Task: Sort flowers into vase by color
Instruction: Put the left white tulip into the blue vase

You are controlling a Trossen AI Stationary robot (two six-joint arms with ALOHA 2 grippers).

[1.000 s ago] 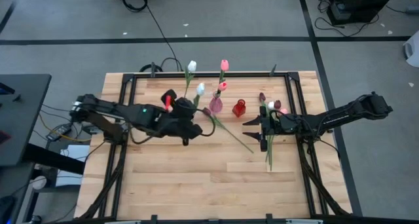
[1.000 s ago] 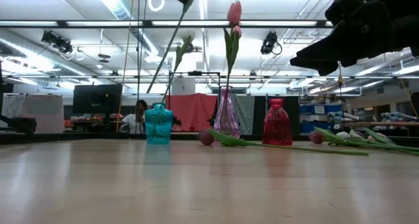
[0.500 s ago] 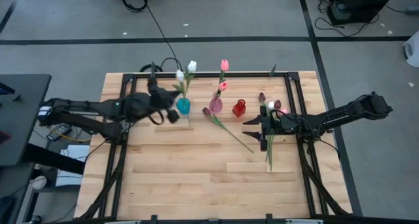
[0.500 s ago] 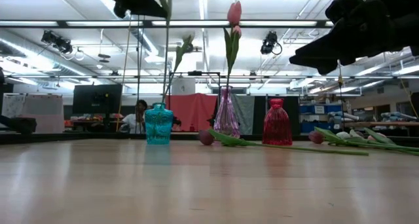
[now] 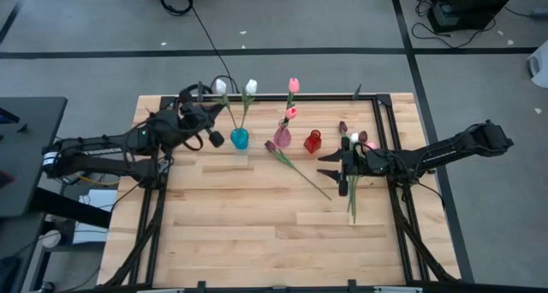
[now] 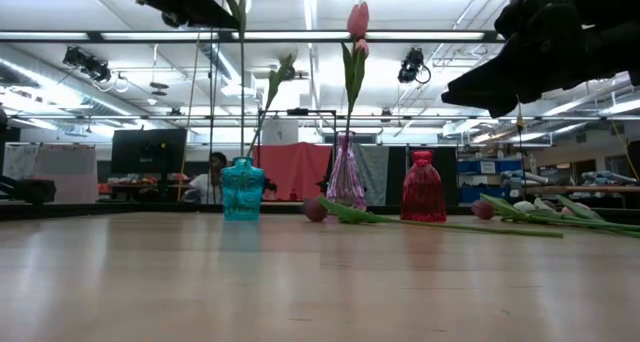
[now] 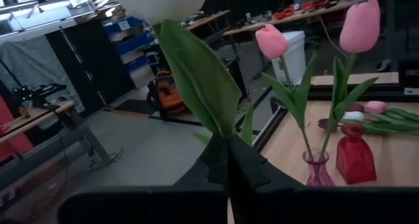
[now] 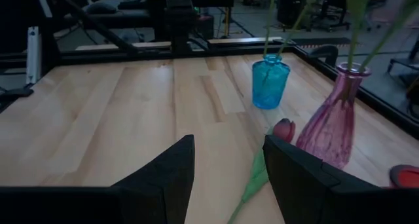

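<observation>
My left gripper [image 5: 214, 122] is high over the table's far left and shut on a white tulip [image 5: 221, 86]. Its stem [image 6: 241, 92] runs straight down to the mouth of the blue vase [image 5: 240, 139], where another white tulip [image 5: 251, 86] stands. Two pink tulips [image 5: 293, 86] stand in the pink vase [image 5: 282, 139]. The red vase [image 5: 312, 141] has no flowers in it. A dark red tulip [image 5: 271, 145] lies flat on the table. My right gripper [image 5: 342, 169] is open above a pile of lying tulips [image 5: 353, 139]. My left gripper pinches the white tulip's stem [image 7: 226, 140] between its two shut fingers [image 7: 230, 168], just below a broad leaf [image 7: 196, 73] and under the head. The fingers come about level from the table's left, across the stem. The tulip stands upright, its lower end at the blue vase's mouth.
The three vases stand in a row near the far edge. The lying dark red tulip's stem [image 5: 308, 180] slants toward the table's middle. A black frame rail [image 5: 257, 98] runs along the far edge. Bare wood [image 5: 257, 233] fills the near half. A person [image 6: 212, 177] sits far behind.
My left gripper has carried the white tulip from near the pink vase toward the table's far left. The tulip has swung from tilted to upright over the blue vase. The right arm has kept still.
</observation>
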